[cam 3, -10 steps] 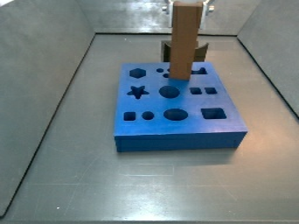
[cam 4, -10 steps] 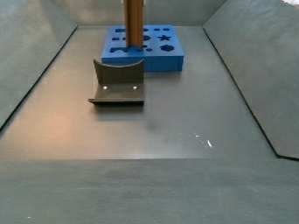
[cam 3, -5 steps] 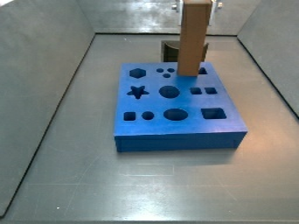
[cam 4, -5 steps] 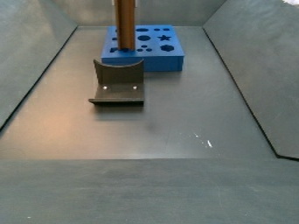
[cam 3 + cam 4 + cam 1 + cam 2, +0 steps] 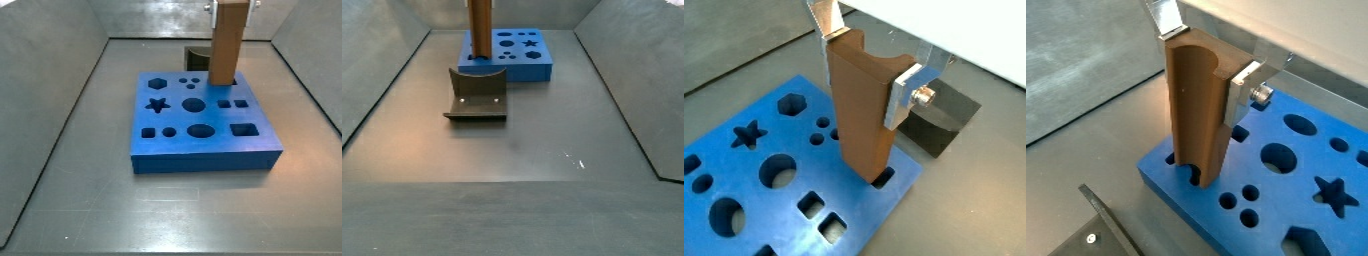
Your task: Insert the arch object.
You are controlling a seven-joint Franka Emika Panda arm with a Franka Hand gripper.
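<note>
My gripper (image 5: pixel 869 60) is shut on the top of a tall brown post (image 5: pixel 862 125). The post has a curved concave groove down one side, so its end face is arch-shaped in both wrist views (image 5: pixel 1197 110). It stands upright over the blue board (image 5: pixel 201 155), and its lower end meets a hole at a corner of the board (image 5: pixel 1160 165). How deep it sits I cannot tell. In both side views the post (image 5: pixel 227 45) (image 5: pixel 478 30) rises at the board's edge nearest the fixture. No small olive-grey block shows.
The board (image 5: pixel 536 70) has several shaped holes, among them a star, a hexagon, rounds and squares. The dark fixture (image 5: pixel 476 95) stands on the grey floor beside the board, and shows behind the post (image 5: pixel 198 55). Grey walls enclose the floor.
The post and gripper have moved a short way sideways, from near the small round holes at the board's edge to the corner hole by the fixture. The post stays upright in the grip.
</note>
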